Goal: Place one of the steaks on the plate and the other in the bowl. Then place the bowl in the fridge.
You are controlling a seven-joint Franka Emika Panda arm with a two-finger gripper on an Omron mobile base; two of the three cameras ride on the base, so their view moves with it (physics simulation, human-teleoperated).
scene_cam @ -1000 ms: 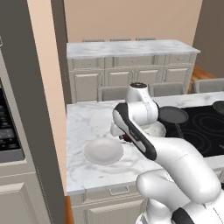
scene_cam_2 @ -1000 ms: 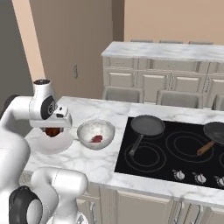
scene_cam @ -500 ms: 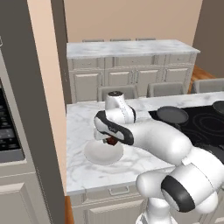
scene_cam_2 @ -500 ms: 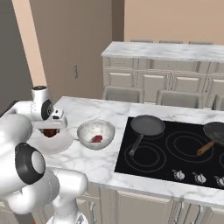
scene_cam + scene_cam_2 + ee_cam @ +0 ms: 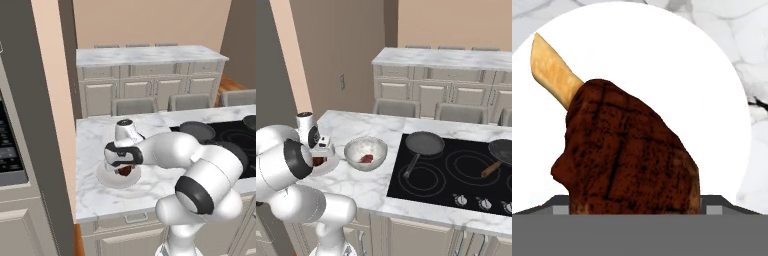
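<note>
1 steak (image 5: 629, 155) is held in the gripper just above the plate (image 5: 107, 176); the other steak (image 5: 367, 158) lies in the bowl (image 5: 365, 152), between plate and cooktop (image 5: 456, 172).

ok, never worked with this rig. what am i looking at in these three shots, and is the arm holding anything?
It's a rendered kitchen. A white arm on a mobile base works over a marble counter. Two pictures come from cameras on the base, behind the arm to its left and right; the third looks along the gripper from the hand.

On the counter: a white plate with a dark brown steak held just above it, and beside it a speckled bowl holding a second, redder steak. Two pans sit on the black cooktop.

The gripper hangs just above the plate, closed on the steak. The steak is still held, not yet set down.
</note>
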